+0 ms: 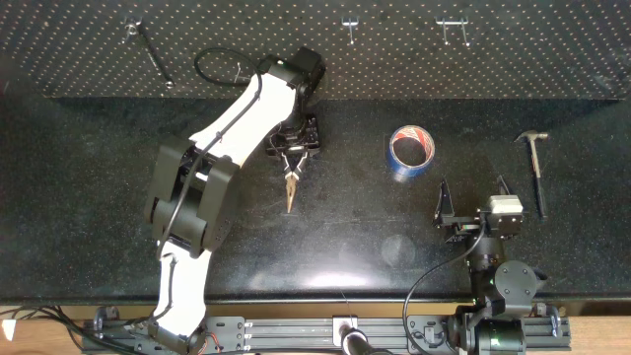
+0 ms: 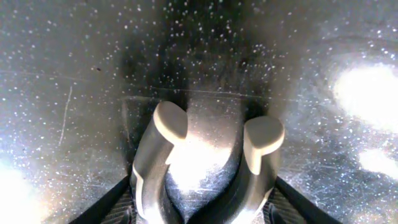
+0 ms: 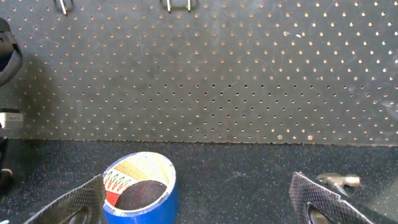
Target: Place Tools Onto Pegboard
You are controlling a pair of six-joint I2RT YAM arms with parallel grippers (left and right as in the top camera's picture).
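Note:
A pair of pliers [image 1: 290, 185] lies on the dark table, nose toward the front edge. My left gripper [image 1: 294, 138] stands straight down over the handles. In the left wrist view the two pale handle ends [image 2: 171, 121] rise between my fingers [image 2: 112, 205], which press on their outer sides, so the gripper [image 2: 199, 204] is shut on the pliers. My right gripper [image 1: 473, 200] rests open near the front right, with nothing between its fingers [image 3: 74, 202]. It faces a blue tape roll [image 3: 140, 186] and the pegboard [image 3: 249, 74].
A wrench [image 1: 153, 54] hangs on the pegboard [image 1: 552, 59] at the back left. Metal hooks [image 1: 350, 28] [image 1: 454, 30] stick out farther right. The tape roll [image 1: 411, 150] and a hammer [image 1: 535, 163] lie at the right. A black cable [image 1: 217, 65] loops by the left arm.

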